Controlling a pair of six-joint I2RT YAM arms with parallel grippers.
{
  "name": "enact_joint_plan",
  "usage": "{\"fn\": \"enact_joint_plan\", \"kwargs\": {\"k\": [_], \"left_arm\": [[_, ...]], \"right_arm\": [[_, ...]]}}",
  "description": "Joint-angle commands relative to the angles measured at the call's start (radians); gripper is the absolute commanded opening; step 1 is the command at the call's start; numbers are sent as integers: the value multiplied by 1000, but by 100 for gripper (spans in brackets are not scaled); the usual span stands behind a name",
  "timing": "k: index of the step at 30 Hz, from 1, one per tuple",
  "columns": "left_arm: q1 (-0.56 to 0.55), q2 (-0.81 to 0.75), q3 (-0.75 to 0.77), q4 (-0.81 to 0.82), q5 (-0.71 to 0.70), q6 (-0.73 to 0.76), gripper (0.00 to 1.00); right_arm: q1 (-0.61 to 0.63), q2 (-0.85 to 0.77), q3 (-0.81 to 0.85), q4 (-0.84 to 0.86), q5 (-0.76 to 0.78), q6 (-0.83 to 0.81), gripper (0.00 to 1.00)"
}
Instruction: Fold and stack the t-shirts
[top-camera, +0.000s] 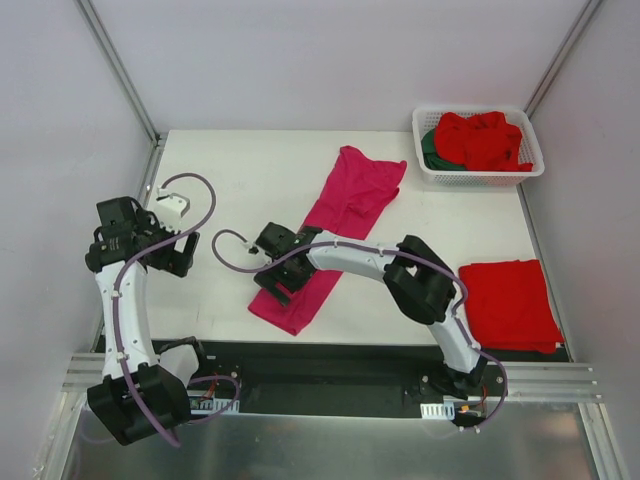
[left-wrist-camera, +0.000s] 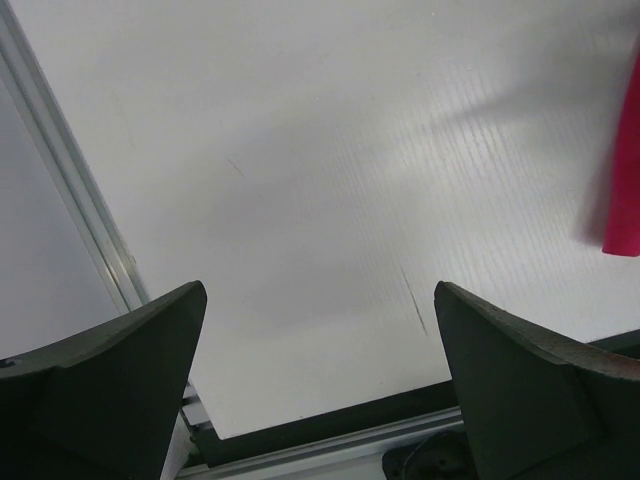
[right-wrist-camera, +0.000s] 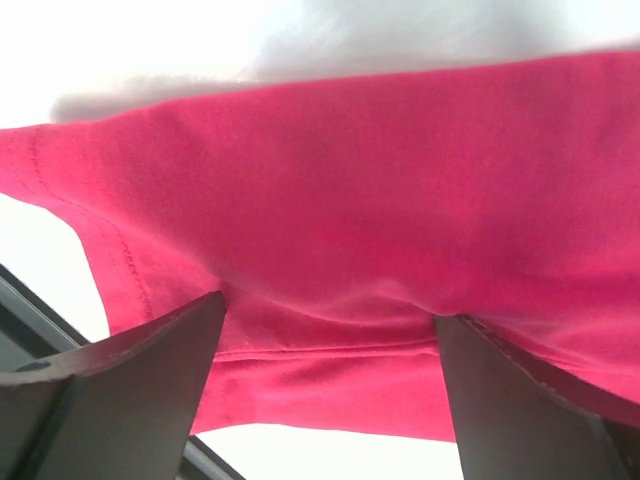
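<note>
A magenta-pink t-shirt (top-camera: 350, 200) lies as a long narrow strip running diagonally across the middle of the table. My right gripper (top-camera: 274, 277) is open and low over the strip's near end. In the right wrist view its fingers (right-wrist-camera: 140, 390) straddle the hemmed cloth (right-wrist-camera: 380, 180), which bunches slightly between them. A bright red t-shirt (top-camera: 510, 300) lies folded flat at the near right. My left gripper (top-camera: 178, 258) is open and holds nothing, left of the strip over bare table (left-wrist-camera: 320, 180). In the left wrist view only an edge of the magenta shirt (left-wrist-camera: 625, 170) shows.
A white slotted basket (top-camera: 480, 178) at the far right corner holds crumpled red cloth (top-camera: 480, 138) with dark green cloth (top-camera: 430, 150) beneath it. Metal frame rails (top-camera: 150, 170) run along the table's left side and near edge.
</note>
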Motion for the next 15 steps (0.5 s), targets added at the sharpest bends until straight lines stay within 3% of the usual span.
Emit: {"fn": "enact_joint_plan", "kwargs": {"k": [1,8,15], "left_arm": [[6,6,51,4,64,-12,99],[5,21,64,6,87,3,99],[5,46,79,6,115,16,99]], "right_arm": [[9,5,-83,-153,93,-17,90],[49,-44,-221,-229,184,-5,90],[83,-112,-359,-273,151,21,91]]}}
